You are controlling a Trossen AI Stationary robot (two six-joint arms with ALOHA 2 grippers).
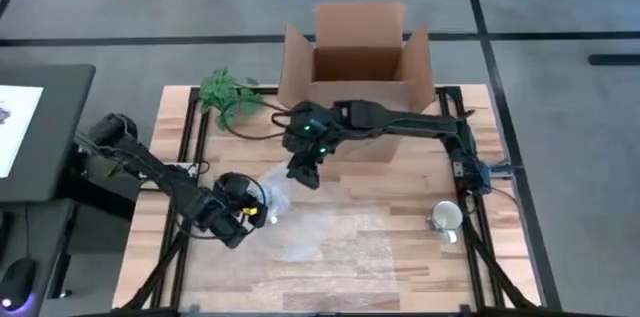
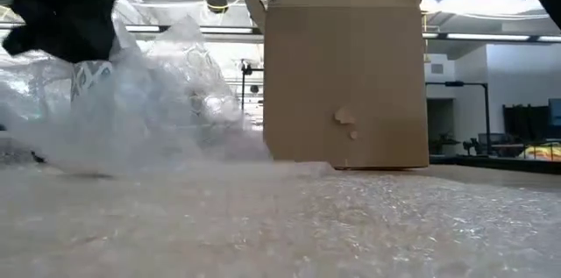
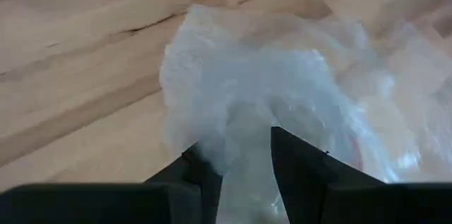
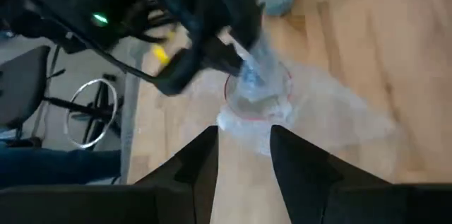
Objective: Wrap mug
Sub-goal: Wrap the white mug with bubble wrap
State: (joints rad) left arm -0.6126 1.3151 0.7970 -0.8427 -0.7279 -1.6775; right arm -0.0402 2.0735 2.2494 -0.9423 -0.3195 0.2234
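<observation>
A: High view, entry one. Left gripper [image 1: 252,212] sits at the near-left of the wooden slatted table [image 1: 400,257], its fingers pinched on a bunched corner of the clear bubble wrap sheet [image 1: 330,242], which spreads away from it toward the table's middle and right.

B: And the right arm?

A: Right gripper [image 1: 303,172] hangs just beyond the left one, over the raised part of the wrap. Behind it stands the open brown cardboard box [image 1: 360,62]. A green plastic plant sprig [image 1: 228,95] lies off to its left. A small pale mug [image 1: 447,217] stands well away from both grippers, by the table's right edge, off the wrap.

B: Low view?

A: Wrap [image 2: 158,94] heaped up at left, flat across the front; box [image 2: 346,76] behind. A dark arm part shows top left; which arm, cannot tell.

B: Left wrist view?

A: Two dark fingers [image 3: 296,164] close narrowly on a wad of wrap [image 3: 282,75], bare planks beside it.

B: Right wrist view?

A: Fingers [image 4: 300,160] stand apart, holding nothing. Ahead of them the left gripper [image 4: 236,58] grips the wrap [image 4: 258,100]; a reddish round rim shows through it.
</observation>
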